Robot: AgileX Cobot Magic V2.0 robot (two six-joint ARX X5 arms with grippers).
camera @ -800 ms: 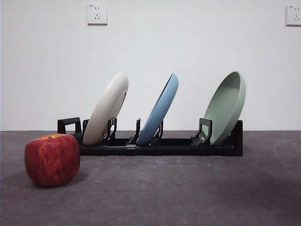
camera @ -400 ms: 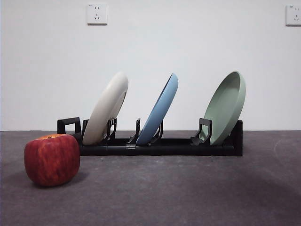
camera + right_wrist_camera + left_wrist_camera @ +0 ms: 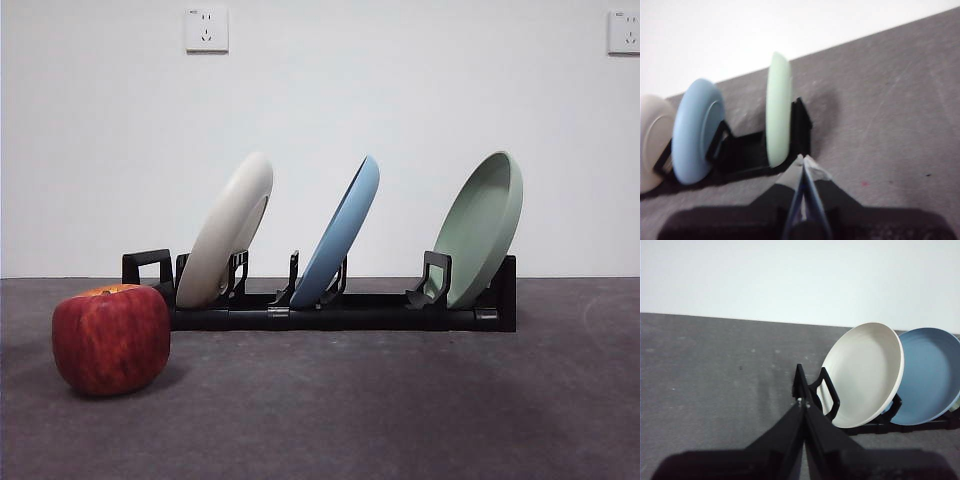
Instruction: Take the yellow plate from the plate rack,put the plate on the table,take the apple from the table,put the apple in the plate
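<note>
Three plates lean in the plate rack [image 3: 340,312]; the yellow plate [image 3: 865,374] stands endmost, just ahead of the left hand [image 3: 803,404], closed and empty, nearer than the right hand [image 3: 802,162], also closed.

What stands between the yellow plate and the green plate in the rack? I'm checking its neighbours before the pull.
The light blue plate alone, seen in the front view, tilted like the yellow plate and green plate.
</note>
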